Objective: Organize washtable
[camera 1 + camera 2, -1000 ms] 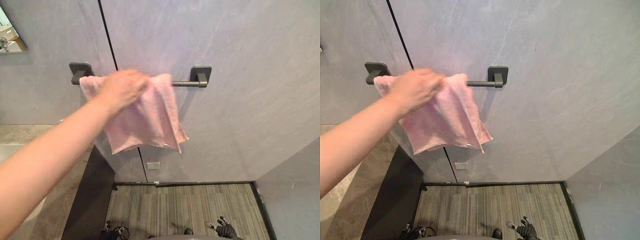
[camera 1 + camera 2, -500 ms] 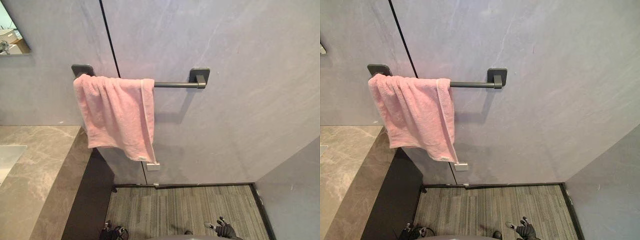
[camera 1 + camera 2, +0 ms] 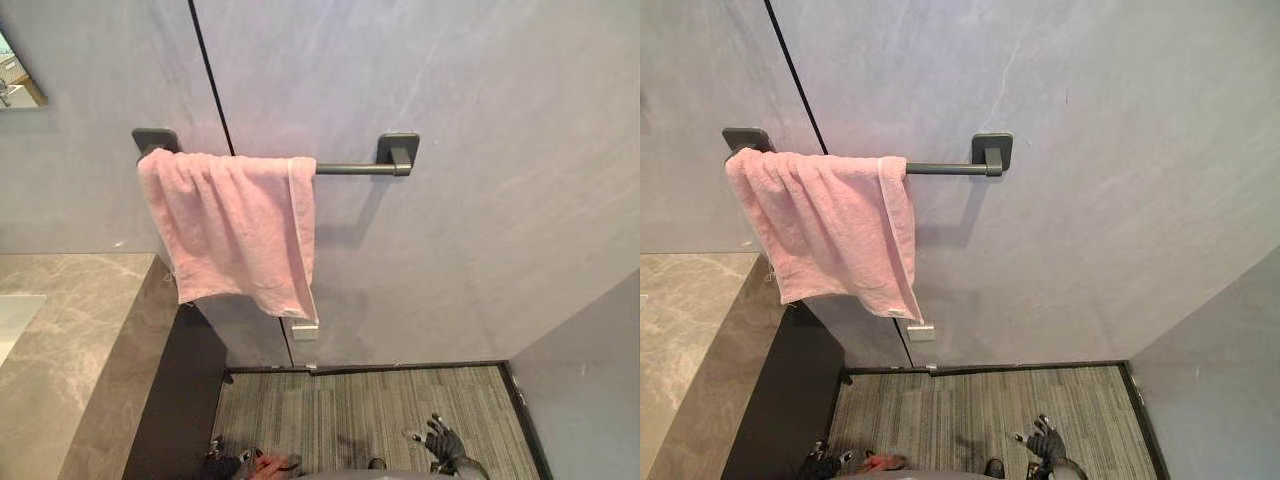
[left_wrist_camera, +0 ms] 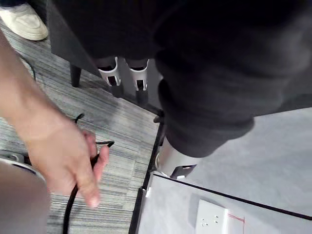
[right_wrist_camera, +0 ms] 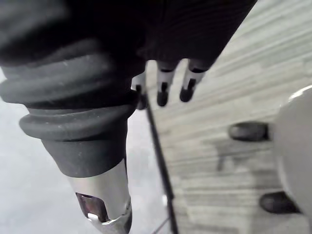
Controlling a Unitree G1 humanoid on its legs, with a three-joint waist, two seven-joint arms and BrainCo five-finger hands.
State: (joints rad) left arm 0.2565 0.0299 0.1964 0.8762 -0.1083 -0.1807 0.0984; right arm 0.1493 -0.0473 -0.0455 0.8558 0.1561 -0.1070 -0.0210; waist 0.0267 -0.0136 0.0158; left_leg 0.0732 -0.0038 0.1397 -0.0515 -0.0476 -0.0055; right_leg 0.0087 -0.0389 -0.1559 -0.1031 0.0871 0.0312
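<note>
In the left eye view, a pink terry towel point(image 3: 235, 225) hangs over the dark metal towel bar point(image 3: 350, 169). It is bunched toward the bar's nine-o'clock end, and its hem slants down toward five o'clock. The grey marble table point(image 3: 70, 340) lies at eight o'clock. The right hand point(image 3: 442, 442) hangs low at five o'clock above the striped grey carpet point(image 3: 350, 410), well apart from the towel.

In the left wrist view, the left hand point(image 4: 113, 77) has straight fingers and grips nothing. A person's hand point(image 4: 63, 156) reaches in near it at eight o'clock.

In the right wrist view, the fingers point(image 5: 163, 92) dangle relaxed and empty.

The towel probably needs evening out. To do that well, wait until the person is clear, then raise both hands. Pinch the hem at each side and draw it toward three o'clock until it hangs level.
</note>
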